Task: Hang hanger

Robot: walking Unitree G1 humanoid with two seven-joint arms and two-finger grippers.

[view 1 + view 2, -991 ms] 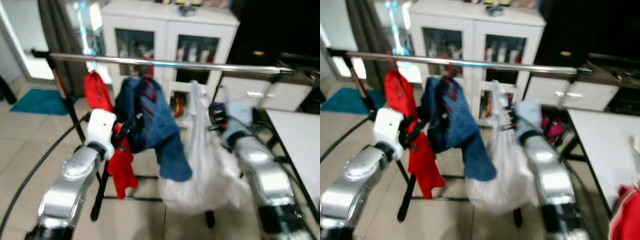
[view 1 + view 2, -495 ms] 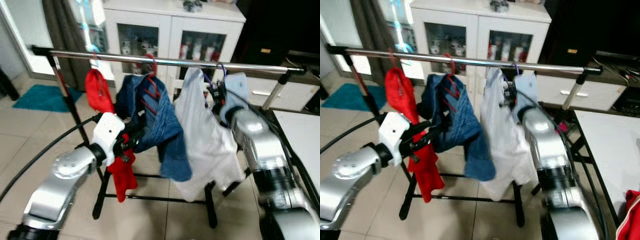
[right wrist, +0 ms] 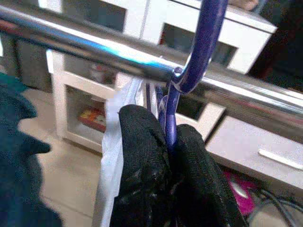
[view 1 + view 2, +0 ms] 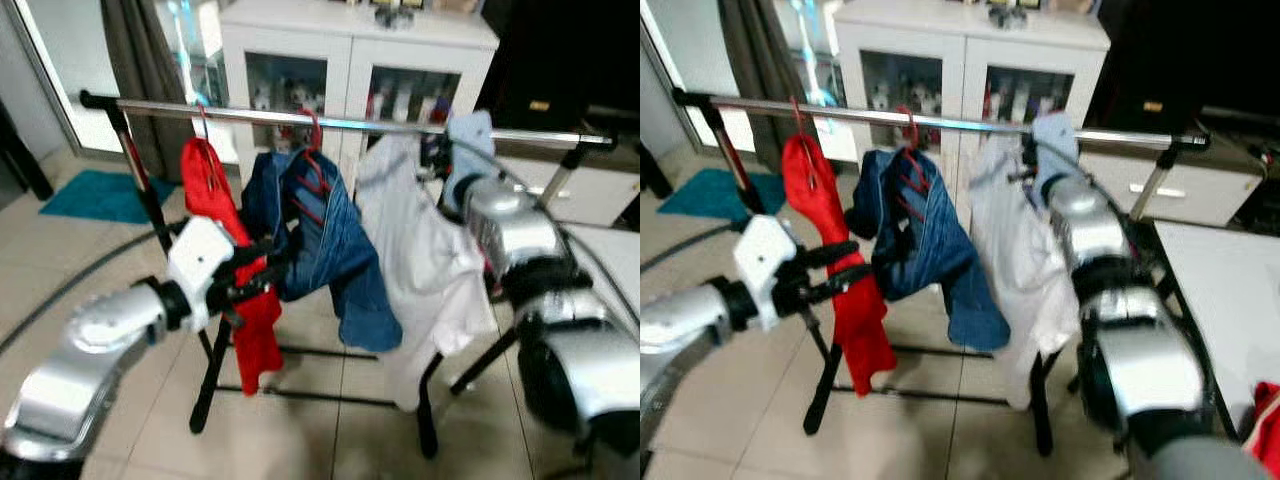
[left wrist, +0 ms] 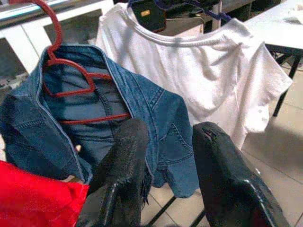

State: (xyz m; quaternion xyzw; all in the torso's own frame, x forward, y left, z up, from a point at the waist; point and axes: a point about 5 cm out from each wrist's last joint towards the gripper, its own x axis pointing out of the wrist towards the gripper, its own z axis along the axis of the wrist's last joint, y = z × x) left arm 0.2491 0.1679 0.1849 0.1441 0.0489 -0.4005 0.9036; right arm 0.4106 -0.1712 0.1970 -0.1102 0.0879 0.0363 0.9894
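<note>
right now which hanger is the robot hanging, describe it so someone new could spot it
Find the silver clothes rail in front of the white cabinet. Two garments hang on it: a red one and a denim jacket; then comes a white t-shirt, not yet on the rail. The purple hanger carries the t-shirt, pinched by the right gripper; its neighbours' hangers are red.

Red garment [image 4: 215, 200] and denim jacket [image 4: 320, 235] hang on rail [image 4: 250, 113], white shirt not yet.

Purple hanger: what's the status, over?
Right pincer shut on purple hanger, hook not yet over rail. Left pincer open near denim jacket. Nothing blocking.
</note>
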